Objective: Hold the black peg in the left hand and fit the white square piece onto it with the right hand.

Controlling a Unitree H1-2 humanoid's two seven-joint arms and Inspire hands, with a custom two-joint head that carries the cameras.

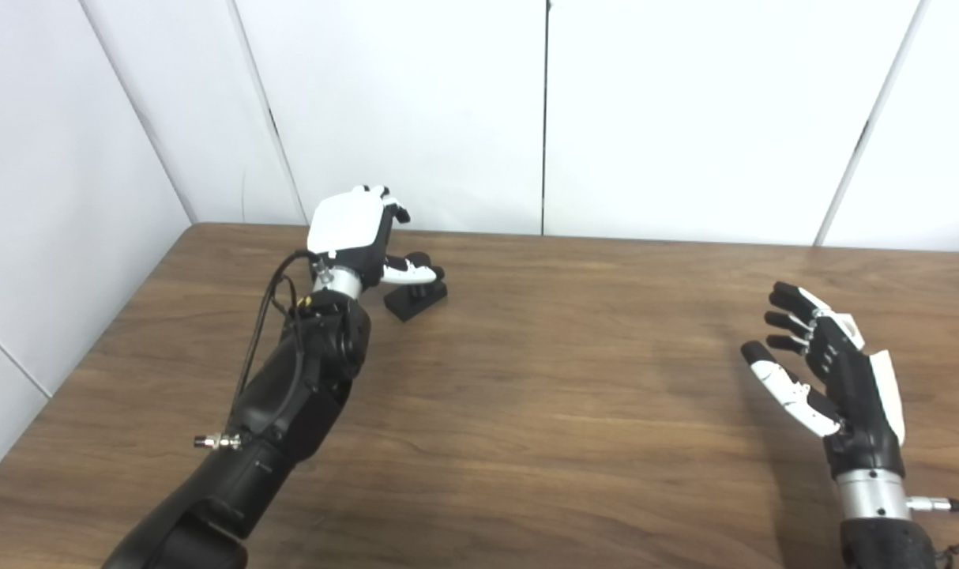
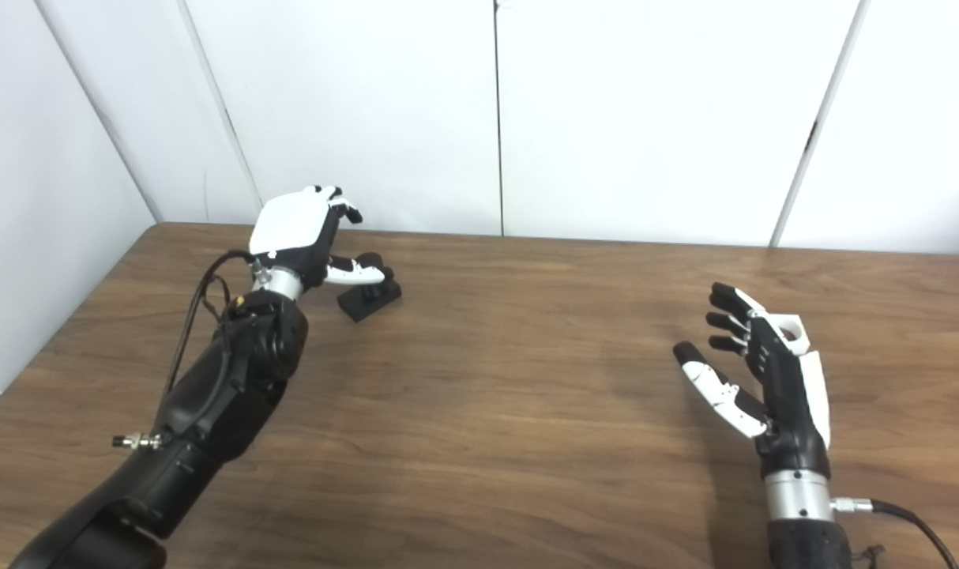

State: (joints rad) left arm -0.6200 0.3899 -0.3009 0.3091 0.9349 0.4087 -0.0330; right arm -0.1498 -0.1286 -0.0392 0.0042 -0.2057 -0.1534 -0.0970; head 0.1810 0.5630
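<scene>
No text, label, brand, number or sign could be read anywhere in either view.
</scene>
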